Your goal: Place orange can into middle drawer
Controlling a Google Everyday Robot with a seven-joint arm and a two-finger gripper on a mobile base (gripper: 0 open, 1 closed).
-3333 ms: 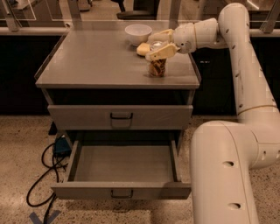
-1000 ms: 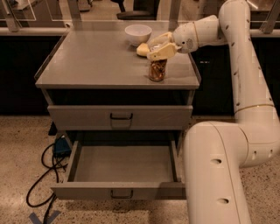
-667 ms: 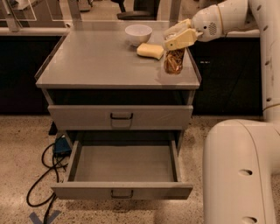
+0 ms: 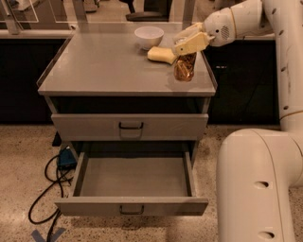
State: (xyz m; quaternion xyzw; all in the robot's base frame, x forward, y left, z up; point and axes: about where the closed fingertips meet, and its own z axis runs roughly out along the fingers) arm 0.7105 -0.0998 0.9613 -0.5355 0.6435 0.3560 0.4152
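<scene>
Shifted right since a second ago: orange can [image 4: 184, 67], now near the cabinet top [image 4: 109, 66] right edge, gripper [image 4: 189, 43] clamped on its upper part. Middle drawer [image 4: 135, 177] open, well below. Risk: the shallow top grip lets the can slip during descent.

Setting: indoor robotics test area, lab or office type, not a home.

Evidence:
- Speckled polished stone floor [image 4: 28, 156], bare, at left and bottom of frame.
- Grey metal cabinet [image 4: 118, 71] standing alone at centre, its middle drawer [image 4: 132, 206] pulled open.
- Black cables [image 4: 45, 189] looped loose on the floor at lower left, by a small blue box [image 4: 66, 158].
- Blue tape mark [image 4: 47, 234] on the floor at the bottom left edge.
- Glass panels [image 4: 28, 12] across the top of frame.
- White robot arm [image 4: 255, 179] fills the right side; its gripper [image 4: 182, 43], upper right, grips the top of the orange can [image 4: 184, 68] on the cabinet.
</scene>
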